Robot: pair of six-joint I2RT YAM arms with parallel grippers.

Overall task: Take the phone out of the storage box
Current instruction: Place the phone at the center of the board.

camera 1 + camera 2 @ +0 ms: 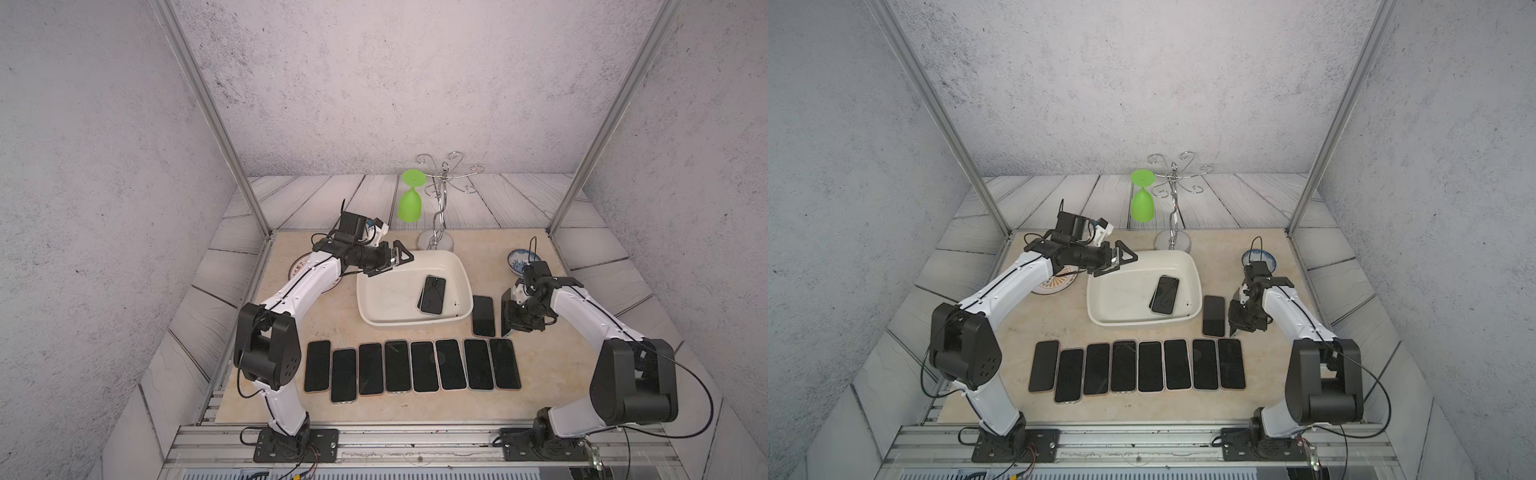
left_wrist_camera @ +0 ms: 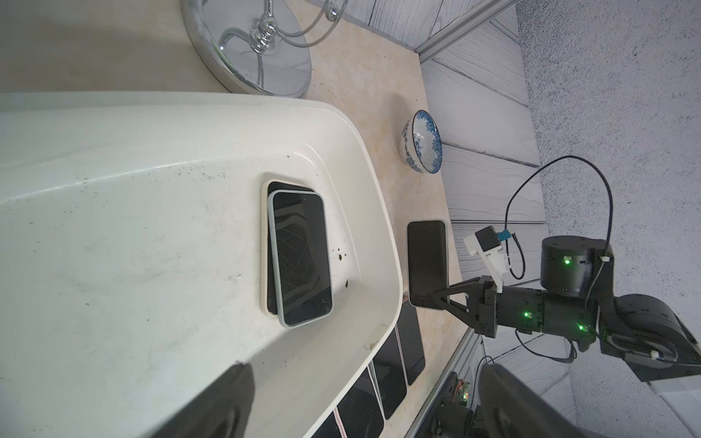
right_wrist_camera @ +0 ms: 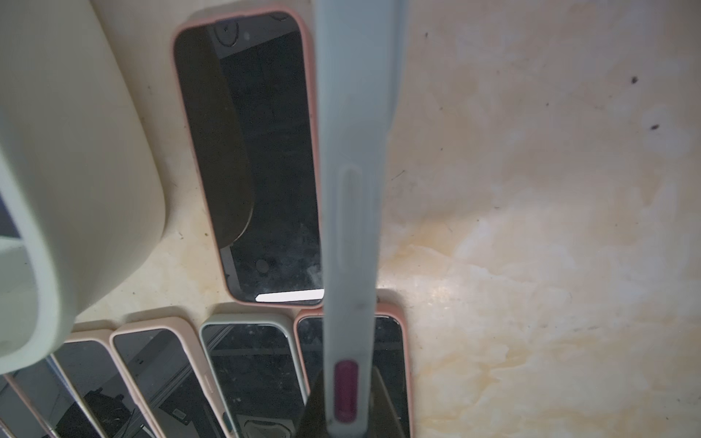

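The white storage box (image 1: 386, 299) (image 1: 1121, 301) (image 2: 151, 227) sits mid-table. Inside it, near the right wall, two phones (image 1: 432, 295) (image 1: 1165, 295) (image 2: 299, 258) lie stacked, screens up. My left gripper (image 1: 392, 262) (image 1: 1121, 262) (image 2: 364, 402) hovers open and empty over the box's far-left corner. To the right of the box, my right gripper (image 1: 513, 318) (image 1: 1239, 320) (image 3: 347, 402) is shut on a grey-cased phone (image 3: 352, 189) held on its edge just above the table, beside a pink-cased phone (image 1: 483, 316) (image 3: 265, 170) lying flat.
A row of several phones (image 1: 411, 365) (image 1: 1138, 365) lies flat along the front of the table. A chrome glass rack (image 1: 438, 232) with a hanging green glass (image 1: 410, 203) stands behind the box. A blue-and-white bowl (image 1: 519, 259) is at the far right, an orange-patterned plate (image 1: 1054, 284) under the left arm.
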